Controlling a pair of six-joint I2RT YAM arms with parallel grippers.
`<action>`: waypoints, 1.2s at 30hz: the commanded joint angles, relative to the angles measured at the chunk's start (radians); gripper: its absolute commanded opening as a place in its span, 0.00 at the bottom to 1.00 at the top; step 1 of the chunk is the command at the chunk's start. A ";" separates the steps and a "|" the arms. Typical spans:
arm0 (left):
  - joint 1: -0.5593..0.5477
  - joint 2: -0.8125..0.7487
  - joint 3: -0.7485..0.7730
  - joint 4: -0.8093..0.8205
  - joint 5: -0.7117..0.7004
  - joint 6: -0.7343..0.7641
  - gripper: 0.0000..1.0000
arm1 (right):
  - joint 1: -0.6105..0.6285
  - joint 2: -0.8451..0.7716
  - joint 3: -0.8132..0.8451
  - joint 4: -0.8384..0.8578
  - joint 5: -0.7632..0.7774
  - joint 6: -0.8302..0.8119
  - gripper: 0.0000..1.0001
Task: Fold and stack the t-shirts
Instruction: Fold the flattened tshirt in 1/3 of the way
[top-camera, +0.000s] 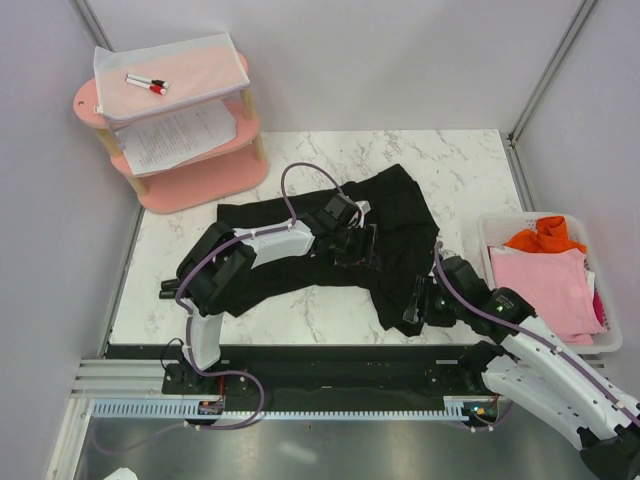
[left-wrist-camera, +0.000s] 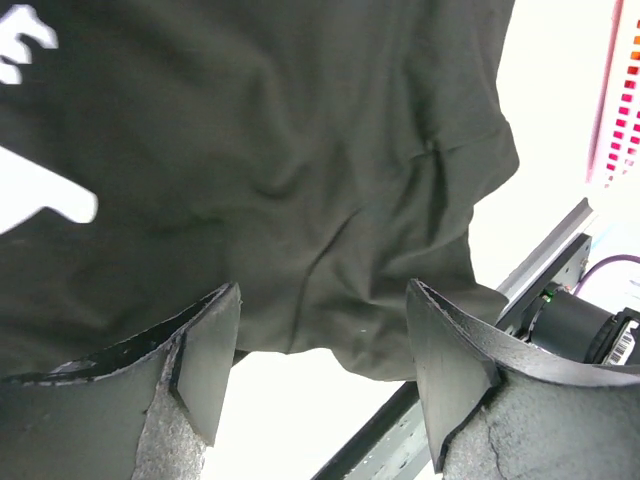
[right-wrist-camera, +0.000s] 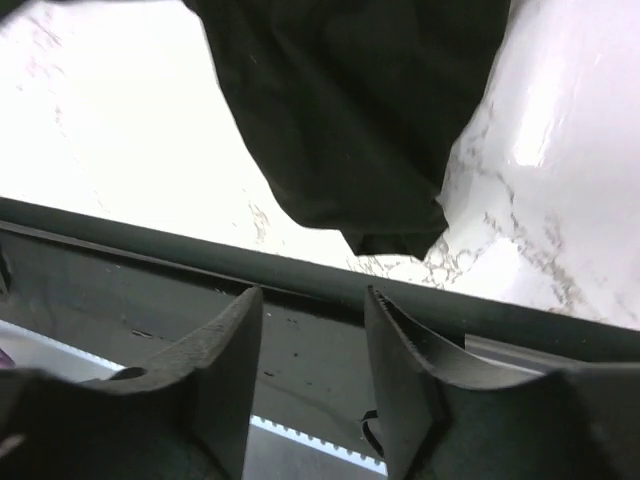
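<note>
A black t-shirt (top-camera: 400, 215) lies crumpled and partly spread on the marble table (top-camera: 460, 160). My left gripper (top-camera: 358, 245) hovers over its middle, open and empty. In the left wrist view (left-wrist-camera: 320, 370) the open jaws frame the shirt's hem (left-wrist-camera: 280, 150), with white lettering (left-wrist-camera: 30, 180) at the upper left. My right gripper (top-camera: 412, 315) is at the shirt's near right corner, open and empty. In the right wrist view (right-wrist-camera: 315, 370) it sits over the table's front edge, just short of that corner (right-wrist-camera: 390, 235). A pink shirt (top-camera: 545, 280) and an orange shirt (top-camera: 540, 237) lie in the basket.
A white basket (top-camera: 492, 232) stands at the table's right edge. A pink tiered shelf (top-camera: 190, 180) at the back left holds paper sheets (top-camera: 178, 135) and markers (top-camera: 147, 84). A dark rail (right-wrist-camera: 300, 285) runs along the table's near edge. Grey walls enclose the table.
</note>
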 joint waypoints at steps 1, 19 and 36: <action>0.025 -0.022 -0.021 0.069 0.070 -0.012 0.75 | 0.032 -0.001 -0.078 0.015 -0.063 0.071 0.50; 0.057 -0.004 -0.038 0.081 0.081 -0.020 0.74 | 0.059 0.255 -0.094 0.201 0.095 0.074 0.45; 0.102 0.031 -0.055 0.032 0.030 -0.017 0.71 | 0.079 0.441 -0.112 0.407 0.094 0.042 0.18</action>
